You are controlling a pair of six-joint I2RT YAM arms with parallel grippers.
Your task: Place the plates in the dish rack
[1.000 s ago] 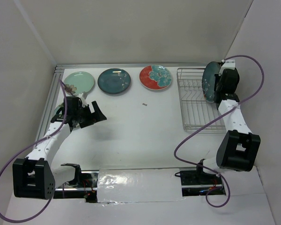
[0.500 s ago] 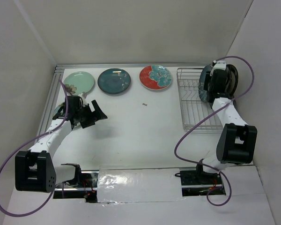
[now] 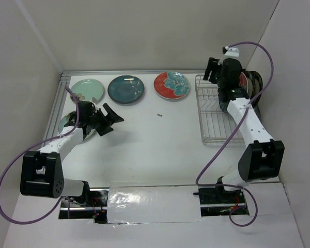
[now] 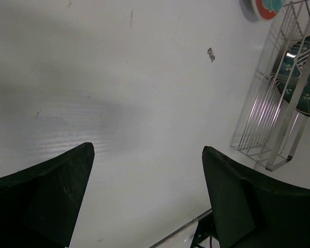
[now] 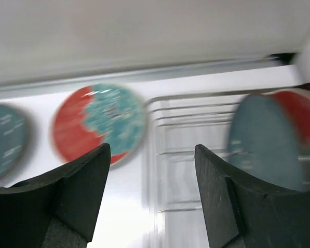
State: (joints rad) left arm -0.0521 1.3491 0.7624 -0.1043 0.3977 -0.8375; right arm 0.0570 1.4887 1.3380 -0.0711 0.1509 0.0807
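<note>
Jaws on both arms gape wide and empty, presumably readied for another pick. Overhead: right gripper (image 3: 213,70) over dish rack (image 3: 217,119), whose prongs keep racked plates (image 3: 250,82) upright; left gripper (image 3: 107,119) near mint plate (image 3: 88,90). Left wrist: table (image 4: 119,77) below. Right wrist, blurred: red plate (image 5: 98,124) beside rack.

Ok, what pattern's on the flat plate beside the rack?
The plate is red with teal flowers; top view.

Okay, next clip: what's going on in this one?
Plates are being loaded into the dish rack. A few upright plates stand at its far end; the right pincer hovers open and empty above it. The mint plate, teal plate and red plate lie flat along the table's far edge. The left pincer, open and empty, hangs over the table's left side.
</note>
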